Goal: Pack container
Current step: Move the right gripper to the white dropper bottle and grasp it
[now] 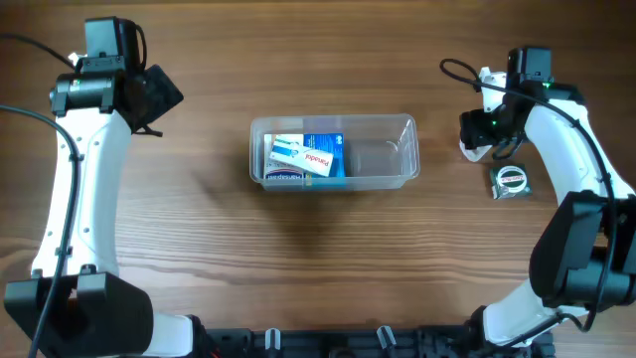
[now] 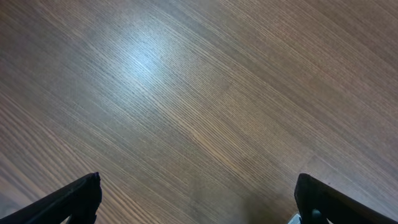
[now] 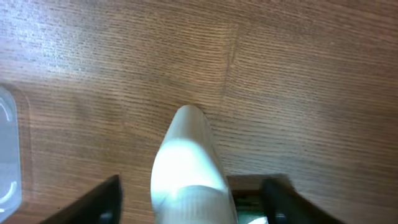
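Observation:
The container [image 1: 402, 149] is a clear rectangular tub at the table's middle. It holds blue and white boxes [image 1: 306, 157] in its left half. Its corner shows at the left edge of the right wrist view [image 3: 6, 155]. My right gripper [image 1: 484, 137] is to the right of the container. In its wrist view the right gripper [image 3: 193, 190] is open, with a white rounded bottle [image 3: 186, 155] lying between the fingers and gaps on both sides. The bottle also shows in the overhead view [image 1: 469, 150]. My left gripper [image 1: 154, 97] is open and empty at the far left, over bare wood [image 2: 196, 199].
A small round green and black item with a white label [image 1: 511, 180] lies just front-right of the right gripper. A bit of it shows beside the bottle [image 3: 249, 208]. The container's right half holds nothing that I can see.

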